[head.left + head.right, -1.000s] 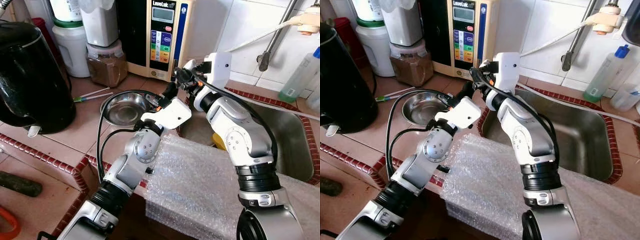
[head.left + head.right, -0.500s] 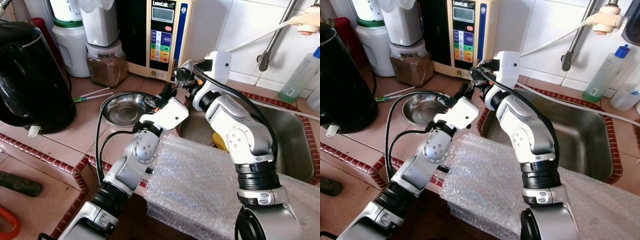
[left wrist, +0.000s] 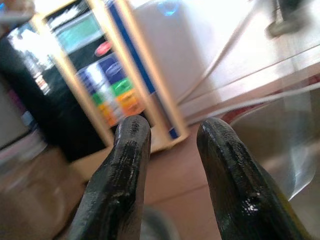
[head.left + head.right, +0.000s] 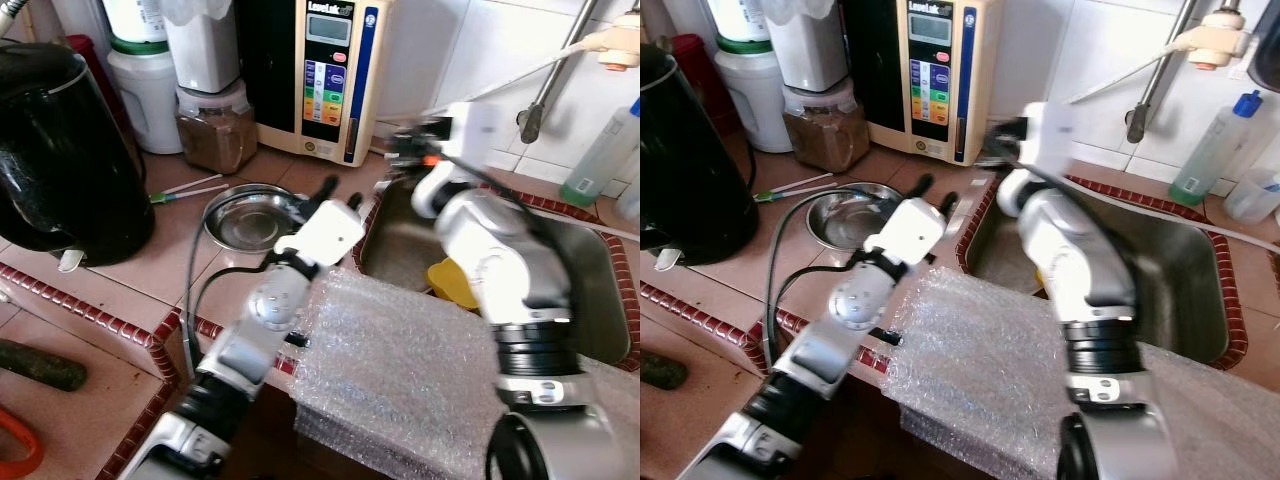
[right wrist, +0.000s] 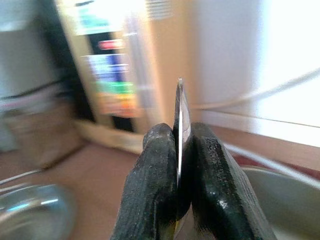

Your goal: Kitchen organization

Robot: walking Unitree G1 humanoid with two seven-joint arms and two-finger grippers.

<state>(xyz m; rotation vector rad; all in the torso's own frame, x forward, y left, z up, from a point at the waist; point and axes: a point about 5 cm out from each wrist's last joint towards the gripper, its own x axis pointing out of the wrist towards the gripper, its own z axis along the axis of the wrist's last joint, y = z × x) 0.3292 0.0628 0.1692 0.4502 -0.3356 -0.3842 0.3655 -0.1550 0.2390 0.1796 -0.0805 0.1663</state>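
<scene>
Kitchen tidy-up, mid-carry: the robot's right hand (image 5: pixel 178 165) has its two black fingers pinched shut on a thin, flat metal piece (image 5: pixel 181 117), seen edge-on in the right wrist view; what the piece is cannot be told. In the head views the right arm is raised and motion-blurred above the far left corner of the steel sink (image 4: pixel 585 262), with the water purifier (image 4: pixel 333 70) just ahead of the hand. The step in hand looks like transport of the gripped piece, and its destination is a guess: the sink below the hand, or the steel bowl (image 4: pixel 247 213) off to that hand's left. Either way the next move calls for steadying the arm, lowering it over the chosen spot and parting the fingers only once the piece is low.

The left hand (image 3: pixel 170 137) is open and holds nothing, its fingers spread above the tiled bench (image 4: pixel 120 290), close beside the bowl and pointed toward the purifier. The left forearm slants up across the edge of a bubble-wrap sheet (image 4: pixel 400 370) draped over the front of the bench. A yellow object (image 4: pixel 452 285) lies in the sink below the right forearm.
</scene>
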